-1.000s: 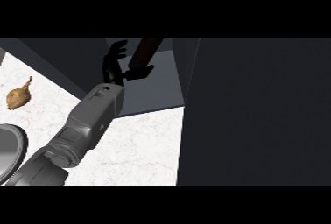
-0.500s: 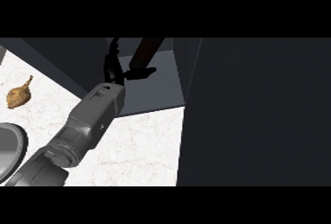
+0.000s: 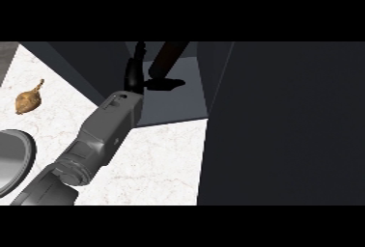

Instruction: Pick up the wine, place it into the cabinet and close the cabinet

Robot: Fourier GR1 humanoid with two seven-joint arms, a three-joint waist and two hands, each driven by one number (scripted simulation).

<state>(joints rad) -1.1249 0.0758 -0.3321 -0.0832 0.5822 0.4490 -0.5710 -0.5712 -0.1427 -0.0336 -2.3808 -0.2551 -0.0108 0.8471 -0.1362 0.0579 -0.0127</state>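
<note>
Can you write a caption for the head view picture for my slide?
Left hand is open beside the wine bottle inside the open dark cabinet.

White marbled counter (image 3: 153, 159), dark cabinet (image 3: 285, 125)

White marbled counter (image 3: 153, 161) below, pale with faint grey veins. Small brown onion-like bulb (image 3: 28, 99) lying near the left edge, thin stem tip pointing up and right. Part of a round grey metal rim (image 3: 20, 161) at lower left, well apart from the bulb
</note>
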